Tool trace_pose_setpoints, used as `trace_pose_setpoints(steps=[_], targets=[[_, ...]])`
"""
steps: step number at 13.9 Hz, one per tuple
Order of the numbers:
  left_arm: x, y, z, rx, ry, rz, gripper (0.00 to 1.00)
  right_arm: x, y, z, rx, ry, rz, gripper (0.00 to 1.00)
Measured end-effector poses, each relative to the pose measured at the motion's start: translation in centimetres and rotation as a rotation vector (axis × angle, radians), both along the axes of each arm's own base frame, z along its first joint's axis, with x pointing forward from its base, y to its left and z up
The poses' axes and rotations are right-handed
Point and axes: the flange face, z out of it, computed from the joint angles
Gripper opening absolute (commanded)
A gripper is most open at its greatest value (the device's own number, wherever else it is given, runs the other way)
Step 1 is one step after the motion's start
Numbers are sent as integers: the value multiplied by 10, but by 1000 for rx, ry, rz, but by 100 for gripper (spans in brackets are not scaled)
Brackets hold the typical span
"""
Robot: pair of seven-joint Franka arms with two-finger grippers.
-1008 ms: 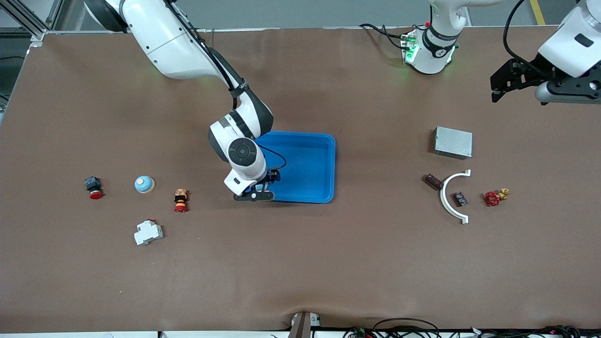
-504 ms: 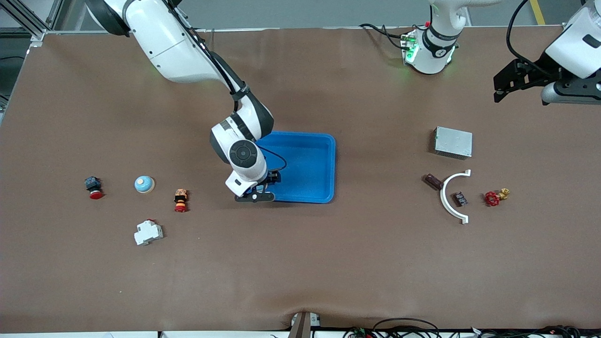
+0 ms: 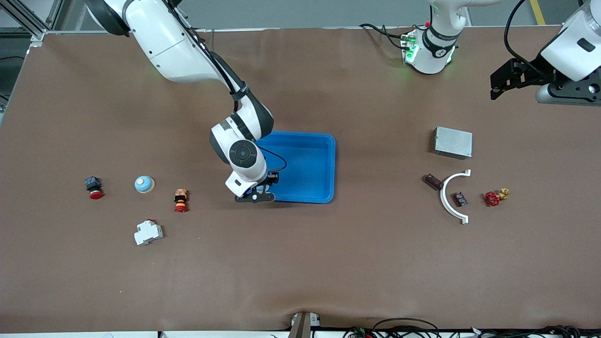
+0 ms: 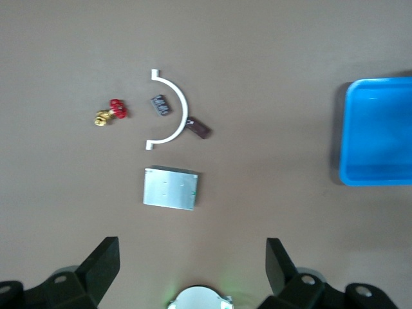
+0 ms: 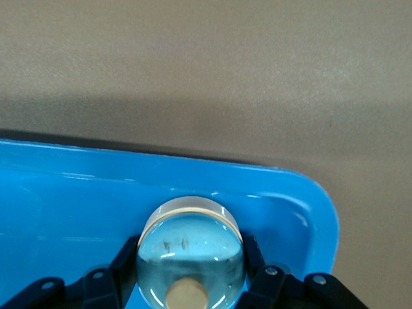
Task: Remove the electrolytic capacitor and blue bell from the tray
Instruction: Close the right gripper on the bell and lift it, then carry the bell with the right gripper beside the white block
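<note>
A light blue bell (image 5: pixel 190 241) with a cream button sits in the corner of the blue tray (image 3: pixel 324 145) nearest the front camera, toward the right arm's end. My right gripper (image 3: pixel 257 190) is low in that corner, shut on the bell, its black fingers (image 5: pixel 254 257) pressed against both sides. The capacitor (image 3: pixel 433 181), a dark brown cylinder, lies on the table beside a white curved piece (image 3: pixel 448 197); the left wrist view shows the capacitor (image 4: pixel 198 127) too. My left gripper (image 3: pixel 498 87) hangs open and empty in the air at the left arm's end of the table.
A second blue bell (image 3: pixel 144 184), a red push button (image 3: pixel 94 187), an orange and red button (image 3: pixel 181 200) and a white breaker (image 3: pixel 148 232) lie toward the right arm's end. A silver box (image 3: pixel 453 142), a small dark part (image 3: pixel 459 198) and a red valve (image 3: pixel 493 198) lie near the capacitor.
The right gripper's fingers have closed in on the bell in the tray corner. The left gripper has shifted slightly in the air and stays open.
</note>
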Motion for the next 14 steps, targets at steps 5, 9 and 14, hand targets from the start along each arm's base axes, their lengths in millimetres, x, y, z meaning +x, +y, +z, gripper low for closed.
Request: trace_pose_setpoints(steps=[5, 9, 14], targets=[[7, -4, -12, -42, 30, -4, 100, 24, -26, 64, -26, 44, 107, 6], [10, -4, -11, -46, 13, -3, 100, 74, -118, 157, -13, 70, 249, 6], [11, -5, -11, -48, 7, -2, 100, 129, -276, 203, 19, 62, 492, 7]])
